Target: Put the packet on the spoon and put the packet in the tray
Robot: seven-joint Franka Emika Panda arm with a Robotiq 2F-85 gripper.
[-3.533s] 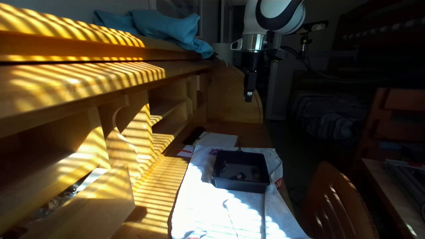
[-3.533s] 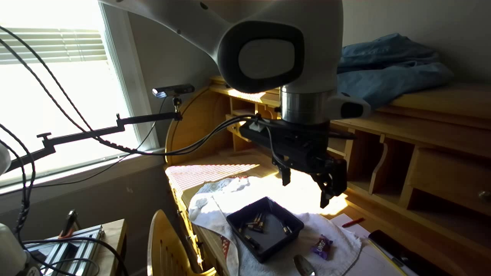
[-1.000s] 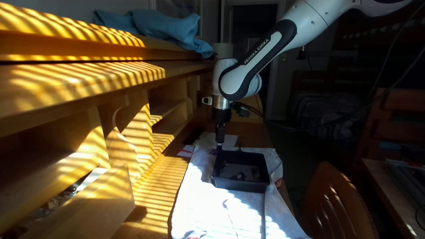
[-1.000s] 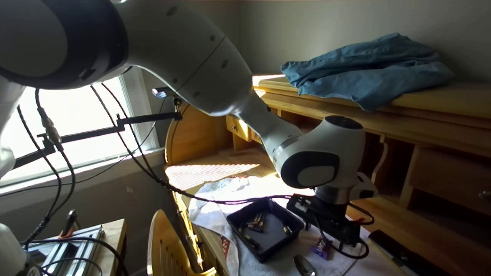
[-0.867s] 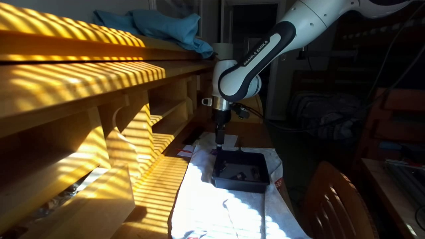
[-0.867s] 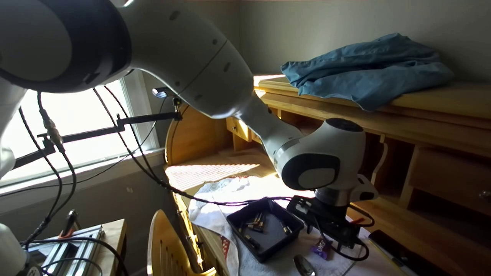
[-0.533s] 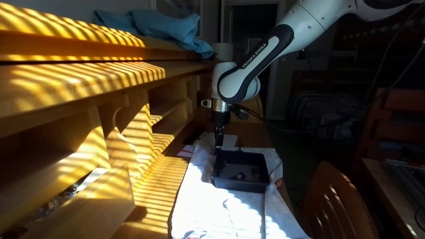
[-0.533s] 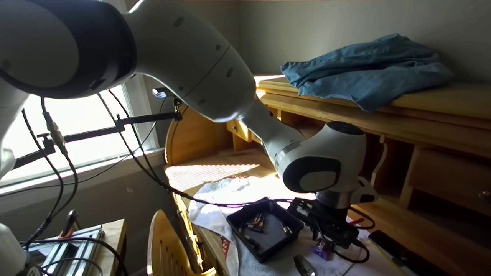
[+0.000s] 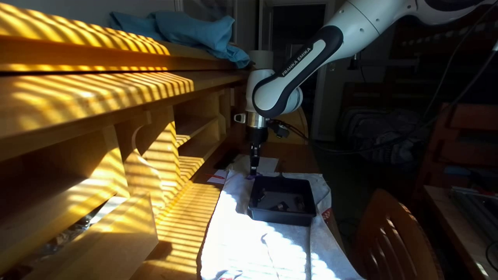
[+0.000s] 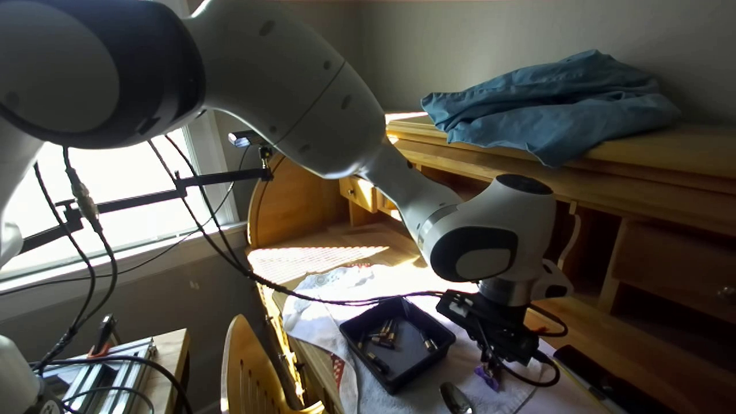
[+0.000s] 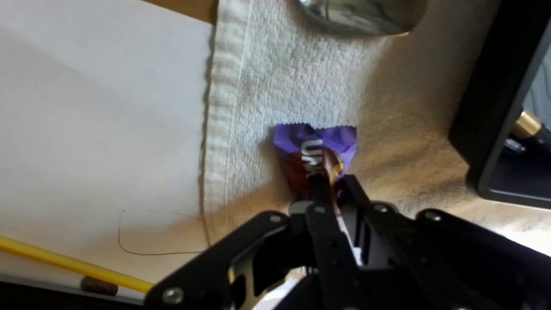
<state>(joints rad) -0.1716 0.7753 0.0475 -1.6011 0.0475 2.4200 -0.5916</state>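
The purple packet (image 11: 297, 137) is caught between the fingertips of my gripper (image 11: 335, 183) in the wrist view, its crimped end sticking out beyond them. In an exterior view the packet (image 10: 487, 376) is tilted below the gripper (image 10: 491, 362); whether it is fully off the towel I cannot tell. My gripper (image 9: 253, 170) points down beside the dark tray (image 9: 280, 217), outside its rim. The tray (image 10: 411, 356) holds several small dark pieces with brass-coloured ends. A metal spoon (image 10: 456, 398) lies on the towel near the packet; its bowl (image 11: 366, 13) shows at the wrist view's top.
A white towel (image 9: 268, 241) lies under the tray. White paper (image 11: 99, 107) and a yellow pencil (image 11: 73, 262) lie beside the towel, with a long black object (image 10: 598, 379) nearby. Desk shelves (image 9: 198, 120) rise along one side, and a wooden chair (image 9: 393, 241) stands opposite.
My arm came down from high above the desk to the packet. Over the last second the jaws shut on the packet, and the gripper has risen slightly, tilting it.
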